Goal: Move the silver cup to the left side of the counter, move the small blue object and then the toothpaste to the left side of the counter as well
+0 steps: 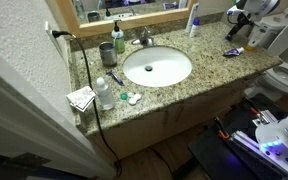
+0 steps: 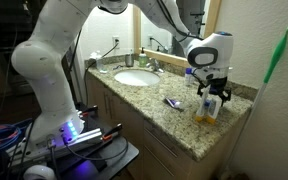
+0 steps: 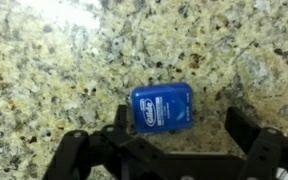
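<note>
Small blue object (image 3: 162, 107): flat rectangular blue case with a pale label, lying flat on the speckled granite counter (image 3: 54, 60), as your wrist view shows it. Gripper (image 3: 175, 120): jaws apart, one finger to each side of the case and not clamped on it. The finger at picture-left (image 3: 114, 122) sits just beside the case's edge, and you cannot tell from this view whether it touches. The opposite finger stands clear, with bare granite in the gap. In an exterior view your gripper (image 2: 212, 95) hangs low over the counter end away from the sink (image 2: 134, 77). Toothpaste (image 2: 172, 102): blue-purple tube, lying flat on the granite between sink and gripper, apart from both. It also shows in an exterior view (image 1: 234, 52), near the gripper (image 1: 238, 30). Silver cup (image 1: 105, 52): upright on the far side of the sink from your gripper, just beside the green soap bottle (image 1: 118, 40). Faucet (image 1: 144, 38): behind the sink. White tube with blue top (image 1: 193, 20): upright at the back of the counter.
</note>
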You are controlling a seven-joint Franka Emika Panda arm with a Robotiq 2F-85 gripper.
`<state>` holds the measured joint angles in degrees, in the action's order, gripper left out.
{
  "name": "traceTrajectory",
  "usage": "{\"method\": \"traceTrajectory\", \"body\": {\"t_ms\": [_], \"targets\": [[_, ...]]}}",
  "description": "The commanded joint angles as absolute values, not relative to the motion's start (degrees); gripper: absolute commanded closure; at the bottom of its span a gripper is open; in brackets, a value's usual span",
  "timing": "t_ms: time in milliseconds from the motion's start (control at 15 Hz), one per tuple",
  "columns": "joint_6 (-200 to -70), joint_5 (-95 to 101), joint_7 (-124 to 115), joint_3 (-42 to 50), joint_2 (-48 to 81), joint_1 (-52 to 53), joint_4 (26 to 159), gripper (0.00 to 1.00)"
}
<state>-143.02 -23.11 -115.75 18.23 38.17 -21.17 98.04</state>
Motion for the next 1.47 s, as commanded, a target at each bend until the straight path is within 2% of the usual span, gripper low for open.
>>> {"method": "traceTrajectory", "body": {"t_ms": [0,400,467,733,933,1200,1333,1400], "targets": [[-140.32,-21.8,-116.82,18.31,39.52,-21.32,95.99,0.27],[-137.88,-21.05,-116.48,18.44,39.72,-21.72,94.89,0.68],[-137.63,-20.87,-116.2,18.41,39.76,-21.87,94.67,0.69],[-137.07,-21.21,-114.12,18.18,37.12,-23.09,95.07,0.69],[-137.94,-22.1,-105.99,16.86,28.89,-23.94,99.42,0.69],[-133.33,-22.15,-93.07,16.48,20.01,-24.33,102.07,0.69],[-129.1,-24.57,-93.5,17.83,20.1,-25.1,99.02,0.69],[-131.54,-22.78,-95.91,18.55,21.86,-23.2,98.07,0.44]]}}
